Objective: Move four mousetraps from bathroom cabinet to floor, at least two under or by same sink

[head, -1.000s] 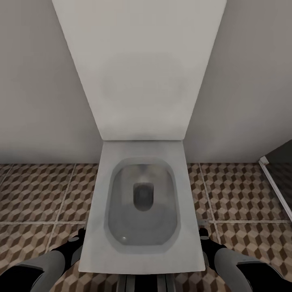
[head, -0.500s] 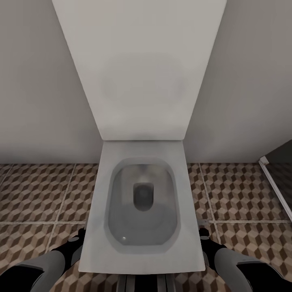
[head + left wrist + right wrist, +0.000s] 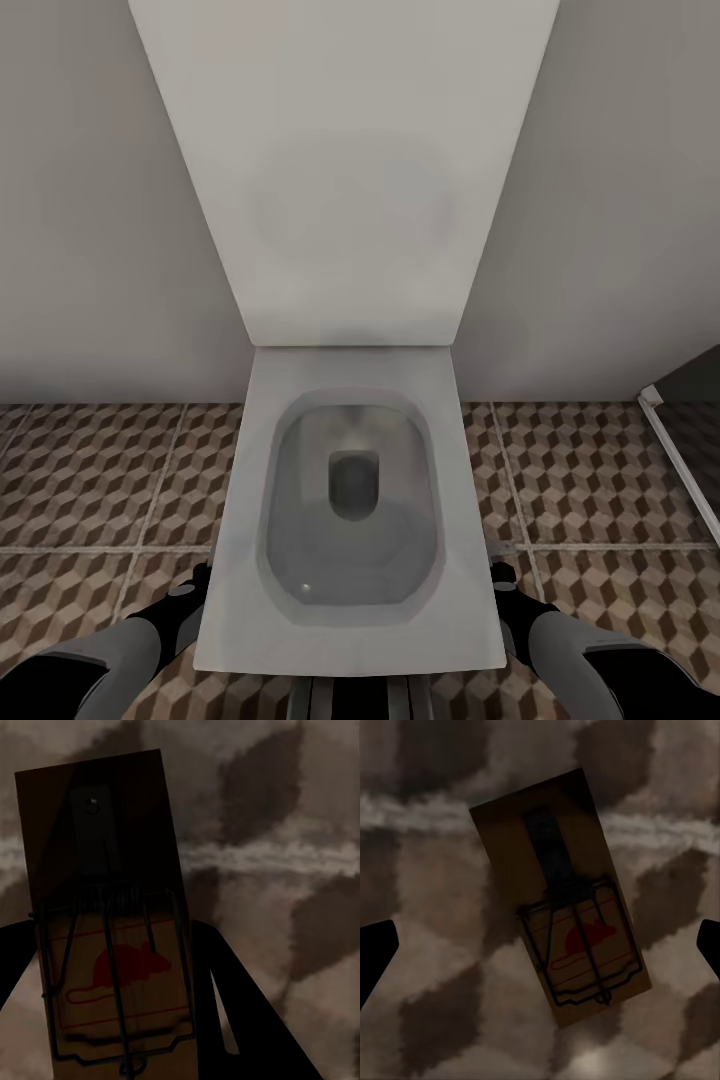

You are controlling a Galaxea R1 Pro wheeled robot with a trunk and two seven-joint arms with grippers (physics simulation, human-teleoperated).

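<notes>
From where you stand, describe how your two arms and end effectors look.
In the head view, the left arm and right arm have grey forearm shells with glossy black wrist sections. In the wrist views, the left end effector and right end effector show plain black, tapering fingers. No cables or markings are visible.

No change is showing across the head views: toilet [image 3: 350, 480], floor [image 3: 90, 470] and both arms are remaining in place.

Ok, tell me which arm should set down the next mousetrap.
Left. The left hand looks closed on a mousetrap above the floor; the right hand is open wide, the second mousetrap apparently already lying there.
</notes>
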